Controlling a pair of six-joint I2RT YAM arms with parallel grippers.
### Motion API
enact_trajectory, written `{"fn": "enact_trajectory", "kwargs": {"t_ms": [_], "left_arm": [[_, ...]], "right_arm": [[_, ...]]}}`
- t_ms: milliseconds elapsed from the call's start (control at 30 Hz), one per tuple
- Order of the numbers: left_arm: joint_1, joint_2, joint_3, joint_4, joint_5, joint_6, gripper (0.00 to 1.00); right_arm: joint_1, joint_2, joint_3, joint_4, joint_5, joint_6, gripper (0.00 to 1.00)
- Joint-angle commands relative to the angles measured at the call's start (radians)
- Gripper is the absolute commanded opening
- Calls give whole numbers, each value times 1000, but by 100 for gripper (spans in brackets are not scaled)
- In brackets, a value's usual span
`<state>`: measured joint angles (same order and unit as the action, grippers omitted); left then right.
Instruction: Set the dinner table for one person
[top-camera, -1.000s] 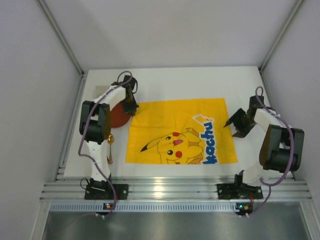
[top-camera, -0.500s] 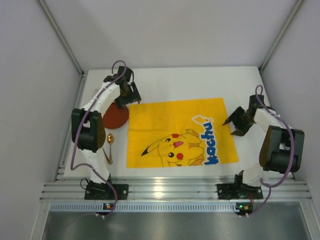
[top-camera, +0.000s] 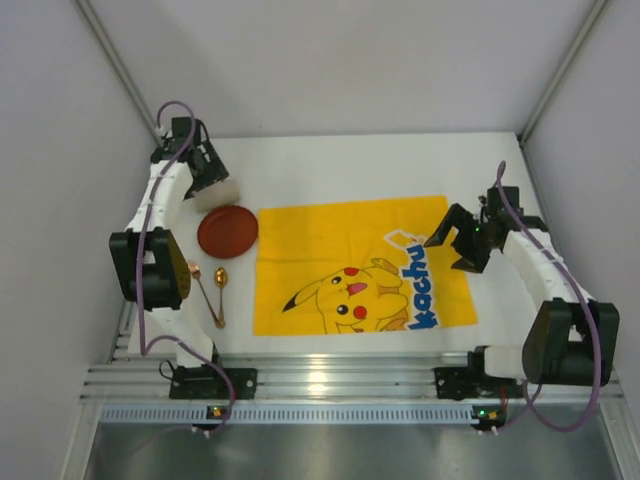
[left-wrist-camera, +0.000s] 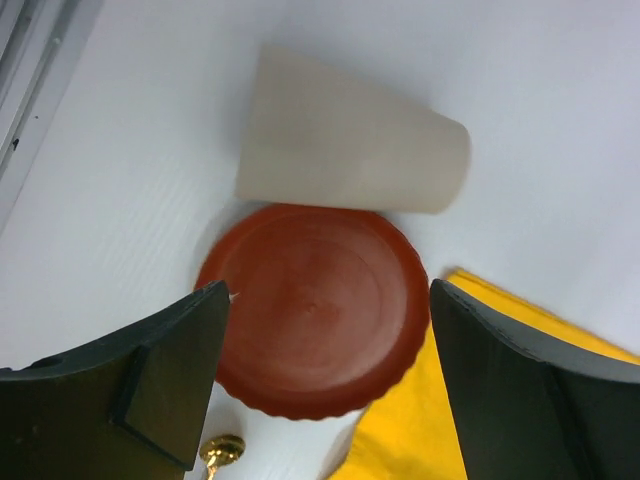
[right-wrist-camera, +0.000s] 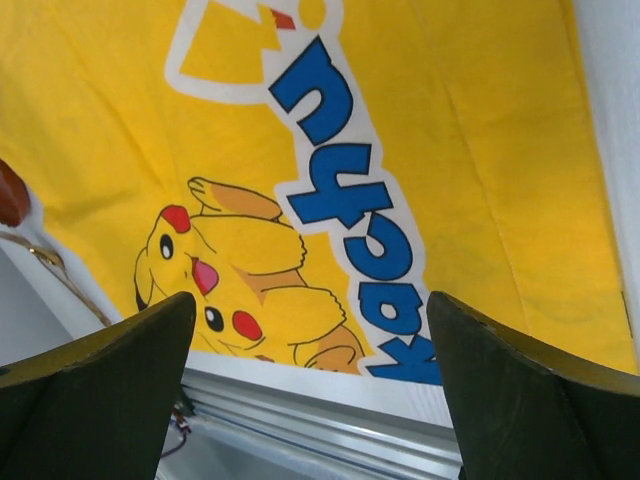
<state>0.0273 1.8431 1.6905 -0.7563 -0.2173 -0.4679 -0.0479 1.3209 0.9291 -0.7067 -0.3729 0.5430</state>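
**Top view.** The desk (top-camera: 350, 160), a white top with a ridged metal rail (top-camera: 350, 378) along its near edge, fills the floor of the enclosure. A yellow cartoon-printed cloth (top-camera: 330, 235) lies flat at its middle. A red plate (top-camera: 227, 231) sits just off the cloth's far-left corner, with a pale cup (top-camera: 221, 190) just beyond it. Two gold utensils (top-camera: 210, 292) lie near the cloth's left edge. The left arm (top-camera: 150, 225) stretches along the left side to the far-left corner, its jaws above the cup. The right arm (top-camera: 530, 260) bends at the right edge and angles inward, its jaws over the cloth's right border.

**Left wrist view.** The left jaws stand wide open, gripping nothing. Between the fingers (left-wrist-camera: 150, 370) show the plate (left-wrist-camera: 315, 310) and the cup (left-wrist-camera: 350, 155), which appears to lie on its side against the plate's far rim.

**Right wrist view.** The right jaws are spread wide and empty above the cloth (right-wrist-camera: 480, 130). Bare desk (right-wrist-camera: 615, 120) shows at the right.
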Motion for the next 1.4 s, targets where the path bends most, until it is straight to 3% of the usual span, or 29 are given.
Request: {"fn": "enact_trajectory", "kwargs": {"t_ms": [0, 133, 267, 333, 533, 800, 967, 1167, 1267, 1367], "left_arm": [[126, 1, -40, 116, 150, 3, 86], [174, -28, -156, 339, 262, 21, 87], [177, -24, -224, 425, 173, 22, 86], [175, 5, -253, 457, 209, 29, 85], [187, 96, -230, 481, 213, 57, 85], [258, 223, -141, 574, 459, 46, 82], [261, 266, -103, 610, 509, 29, 77], [261, 309, -43, 657, 564, -31, 51], [261, 306, 7, 632, 613, -54, 51], [263, 248, -15, 594, 651, -37, 60]], "right_arm": [[17, -67, -27, -65, -18, -51, 100], [31, -103, -70, -92, -12, -66, 100], [33, -135, -133, -102, -1, -64, 100], [34, -153, -148, -99, -4, -60, 100], [36, -177, -177, -119, 6, -72, 100], [37, -177, -193, -138, 29, -86, 100], [37, -155, -179, -149, 49, -98, 100], [37, -123, -154, -151, 61, -103, 100], [39, -111, -138, -154, 63, -101, 100], [40, -109, -131, -154, 71, -100, 100]]}}
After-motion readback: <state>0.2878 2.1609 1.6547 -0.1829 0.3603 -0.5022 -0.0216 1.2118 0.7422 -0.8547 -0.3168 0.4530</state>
